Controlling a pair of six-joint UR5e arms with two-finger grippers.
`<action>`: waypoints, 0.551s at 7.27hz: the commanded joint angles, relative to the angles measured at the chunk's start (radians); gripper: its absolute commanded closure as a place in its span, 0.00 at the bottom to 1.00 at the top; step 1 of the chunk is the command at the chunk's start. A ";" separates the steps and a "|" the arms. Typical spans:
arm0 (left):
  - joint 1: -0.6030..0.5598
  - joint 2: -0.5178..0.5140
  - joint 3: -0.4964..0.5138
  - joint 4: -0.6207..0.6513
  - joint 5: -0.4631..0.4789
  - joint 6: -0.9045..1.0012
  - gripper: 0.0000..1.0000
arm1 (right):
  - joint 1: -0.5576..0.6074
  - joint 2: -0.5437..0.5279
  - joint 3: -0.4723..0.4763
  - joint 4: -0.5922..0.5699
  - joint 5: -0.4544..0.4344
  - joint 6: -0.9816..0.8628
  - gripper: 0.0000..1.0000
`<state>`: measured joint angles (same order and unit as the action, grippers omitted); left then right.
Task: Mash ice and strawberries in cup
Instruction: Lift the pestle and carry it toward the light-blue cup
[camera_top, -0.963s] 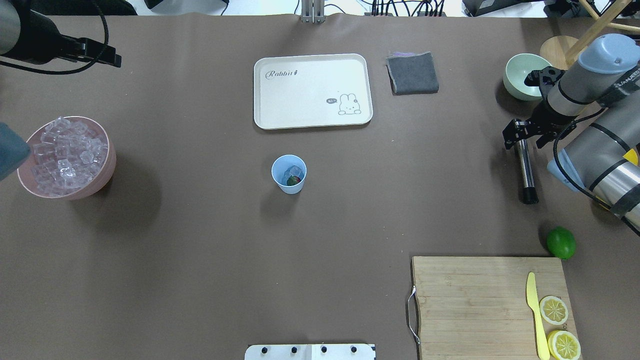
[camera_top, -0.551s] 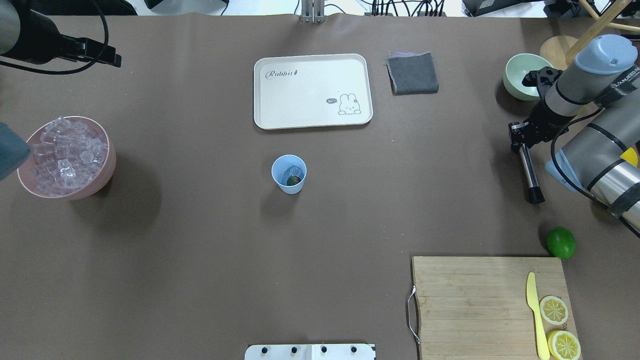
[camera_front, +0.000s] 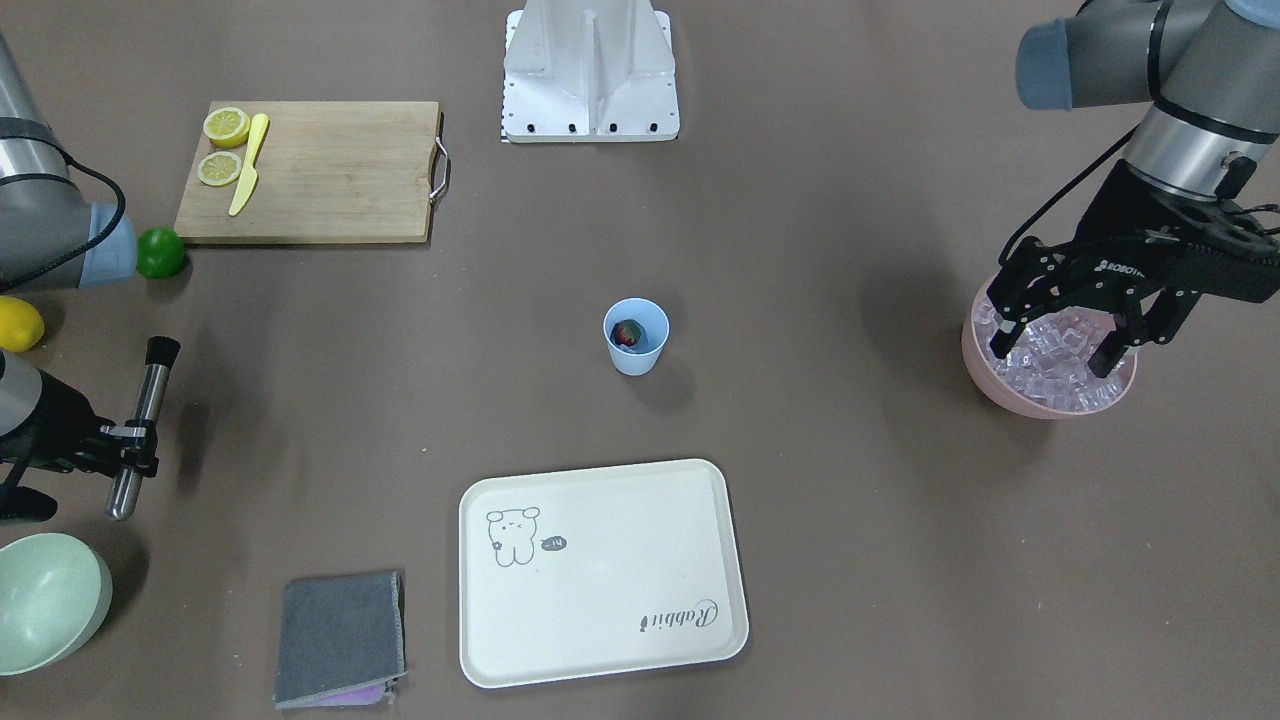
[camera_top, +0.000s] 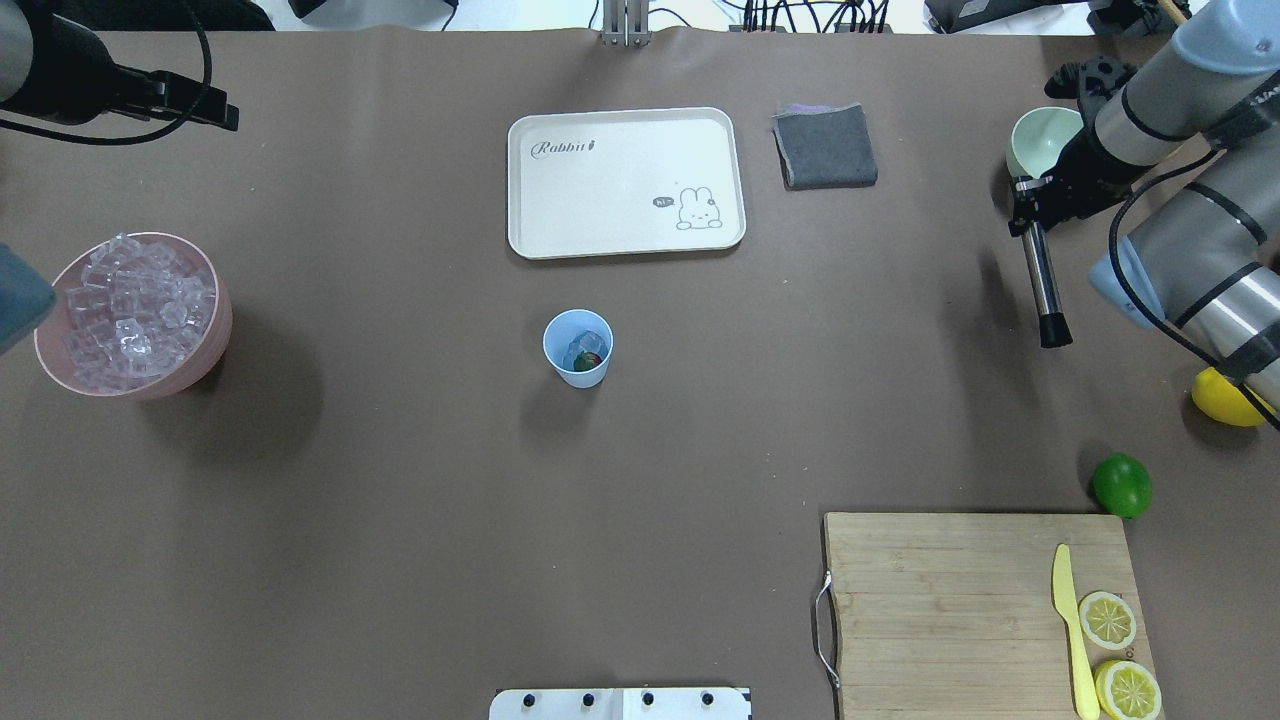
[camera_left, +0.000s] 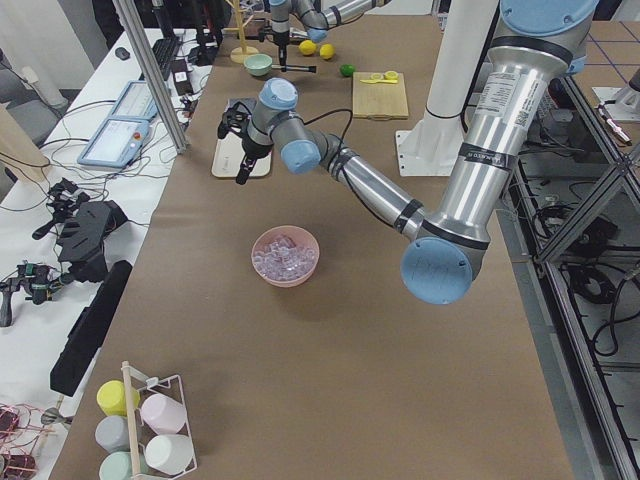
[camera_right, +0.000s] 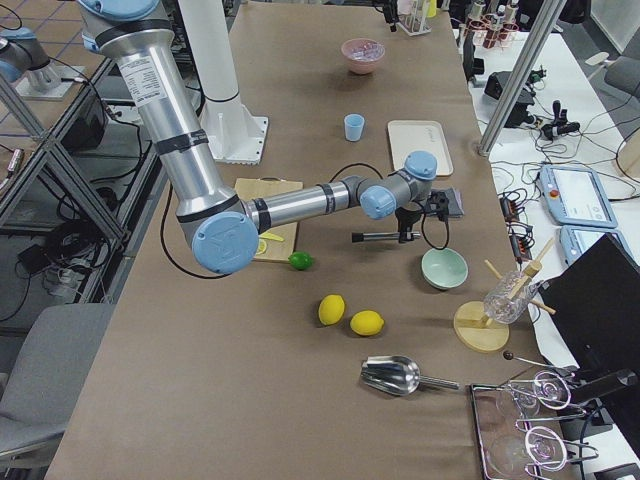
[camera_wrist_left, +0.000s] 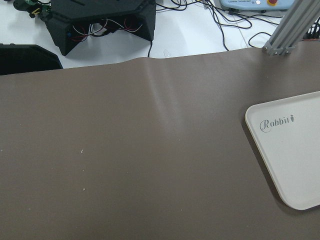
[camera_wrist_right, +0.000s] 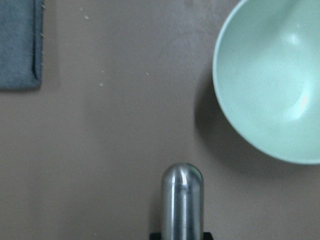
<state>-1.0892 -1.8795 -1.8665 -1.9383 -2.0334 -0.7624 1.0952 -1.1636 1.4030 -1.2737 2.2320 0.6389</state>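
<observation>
"Rabbit" — and "hi" — on the tray (camera_top: 600, 215).

On the right wrist camera you saw the rounded end of a shiny metal rod (camera_wrist_right: 182, 197) rising from the bottom edge, just right of centre, with a thin black strip across its base (what that strip was, you could not tell). A pale green bowl (camera_wrist_right: 270, 85) filled the upper right, cut off by the frame and apart from the rod. A grey cloth (camera_wrist_right: 19, 42) lay in the upper left corner on the brown table (camera_wrist_right: 100, 150).
</observation>
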 joint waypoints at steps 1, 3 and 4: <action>-0.011 0.002 0.003 0.007 -0.001 -0.002 0.03 | 0.040 0.111 0.014 0.000 -0.009 -0.004 1.00; -0.018 0.005 0.013 0.013 -0.002 -0.005 0.03 | 0.055 0.154 0.115 0.016 -0.017 -0.002 1.00; -0.017 0.005 0.033 0.013 -0.008 -0.003 0.03 | 0.055 0.148 0.181 0.022 -0.028 0.005 1.00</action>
<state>-1.1055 -1.8735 -1.8521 -1.9268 -2.0369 -0.7661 1.1465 -1.0204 1.5032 -1.2585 2.2146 0.6362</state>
